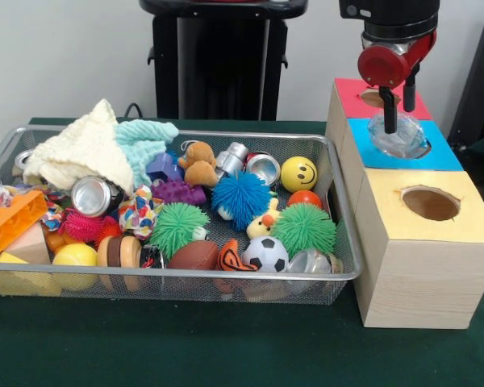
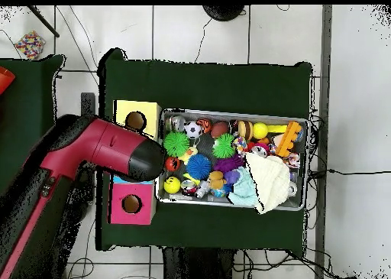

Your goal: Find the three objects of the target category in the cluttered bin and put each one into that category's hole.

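Note:
My gripper [image 1: 398, 113] hangs over the blue-topped box [image 1: 444, 155], the middle one of three wooden boxes. Directly under it, a crumpled clear plastic item [image 1: 399, 139] sits in the blue box's hole, and the gripper reaches its top. In the overhead view the red arm [image 2: 114, 147] covers the blue box and hides the gripper. The mesh bin [image 1: 339, 173] holds a clear plastic ball [image 1: 310, 262] at its front right, silver cans [image 1: 93, 196] [image 1: 264, 168], spiky green balls [image 1: 177, 227] [image 1: 304, 227], a spiky blue ball [image 1: 240, 198] and a yellow smiley ball [image 1: 298, 173].
The red-topped box [image 1: 351, 98] stands behind the blue one, and the yellow-topped box [image 1: 430, 203] with an open hole stands in front. A cream cloth [image 1: 81, 149] and a teal cloth [image 1: 143, 141] cover the bin's back left. Green cloth [image 1: 226, 347] covers the table.

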